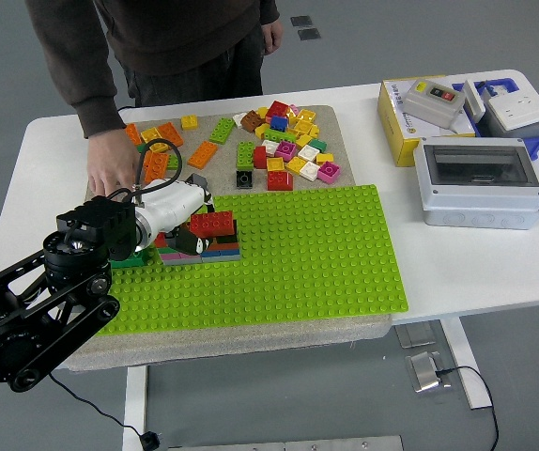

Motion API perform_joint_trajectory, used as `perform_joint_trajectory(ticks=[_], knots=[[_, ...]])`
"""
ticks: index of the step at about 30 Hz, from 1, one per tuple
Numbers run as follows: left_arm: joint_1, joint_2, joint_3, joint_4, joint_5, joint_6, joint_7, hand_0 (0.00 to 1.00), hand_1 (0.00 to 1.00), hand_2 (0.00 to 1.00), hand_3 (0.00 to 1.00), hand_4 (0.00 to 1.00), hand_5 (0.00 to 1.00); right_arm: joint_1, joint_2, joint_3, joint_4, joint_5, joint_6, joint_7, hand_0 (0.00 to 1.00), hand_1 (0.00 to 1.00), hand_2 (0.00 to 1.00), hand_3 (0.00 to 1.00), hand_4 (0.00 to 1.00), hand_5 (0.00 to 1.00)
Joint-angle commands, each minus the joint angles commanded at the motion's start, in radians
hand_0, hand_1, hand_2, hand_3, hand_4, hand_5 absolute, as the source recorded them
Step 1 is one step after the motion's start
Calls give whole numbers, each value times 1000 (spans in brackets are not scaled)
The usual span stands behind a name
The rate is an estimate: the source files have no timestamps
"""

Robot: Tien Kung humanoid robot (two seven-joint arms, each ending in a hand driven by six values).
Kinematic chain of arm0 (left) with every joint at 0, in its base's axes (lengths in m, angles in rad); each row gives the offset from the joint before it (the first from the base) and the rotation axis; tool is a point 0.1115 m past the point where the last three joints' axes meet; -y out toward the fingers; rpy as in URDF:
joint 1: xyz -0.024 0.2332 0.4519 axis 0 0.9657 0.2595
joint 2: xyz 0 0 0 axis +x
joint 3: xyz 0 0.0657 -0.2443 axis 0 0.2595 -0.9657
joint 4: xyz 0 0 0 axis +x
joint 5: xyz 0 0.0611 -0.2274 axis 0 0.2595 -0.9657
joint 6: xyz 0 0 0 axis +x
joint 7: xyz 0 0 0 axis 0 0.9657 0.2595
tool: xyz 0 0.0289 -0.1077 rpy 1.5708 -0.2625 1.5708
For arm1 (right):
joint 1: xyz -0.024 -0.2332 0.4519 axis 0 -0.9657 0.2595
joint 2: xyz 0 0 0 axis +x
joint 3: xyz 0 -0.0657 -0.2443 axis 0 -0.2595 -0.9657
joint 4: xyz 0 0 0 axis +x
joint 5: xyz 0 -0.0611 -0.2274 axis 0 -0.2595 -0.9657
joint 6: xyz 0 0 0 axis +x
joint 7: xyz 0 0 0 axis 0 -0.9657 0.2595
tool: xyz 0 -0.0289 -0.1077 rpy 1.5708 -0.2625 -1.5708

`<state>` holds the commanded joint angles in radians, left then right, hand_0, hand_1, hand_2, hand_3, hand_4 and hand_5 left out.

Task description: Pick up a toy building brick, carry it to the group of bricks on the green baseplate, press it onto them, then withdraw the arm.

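Observation:
My left hand (pixel 192 224), white with dark fingers, reaches in from the lower left over the left end of the green baseplate (pixel 298 254). Its fingers are open around a red brick (pixel 215 223), one above it and one below. That brick sits on top of the low group of bricks (pixel 217 251) on the baseplate. The hand hides the left part of the group. Loose bricks (pixel 284 141) of many colours lie in a heap on the tan mat behind the baseplate.
A person stands at the far side with one hand (pixel 110 178) flat on the mat's left edge, beside my wrist. Orange bricks (pixel 161 136) lie near that hand. A yellow box (pixel 401 127), a grey enclosure (pixel 481 183) and a blue bin (pixel 518 108) stand at the right.

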<state>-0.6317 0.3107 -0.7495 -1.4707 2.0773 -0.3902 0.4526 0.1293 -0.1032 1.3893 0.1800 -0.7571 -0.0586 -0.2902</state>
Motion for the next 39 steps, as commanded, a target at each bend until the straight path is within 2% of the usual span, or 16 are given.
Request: perform_joint_trajectory(ticks=[16, 39], knots=[[-2, 11, -1, -26, -16, -29, 13, 965, 946, 924, 708, 711, 339, 1, -2, 2, 0, -2, -1, 0, 624, 587, 676, 768, 639, 998], [-12, 9, -19, -27, -21, -23, 9, 965, 946, 924, 711, 716, 343, 2, -3, 5, 0, -10, -3, -4, 625, 588, 674, 768, 639, 998]])
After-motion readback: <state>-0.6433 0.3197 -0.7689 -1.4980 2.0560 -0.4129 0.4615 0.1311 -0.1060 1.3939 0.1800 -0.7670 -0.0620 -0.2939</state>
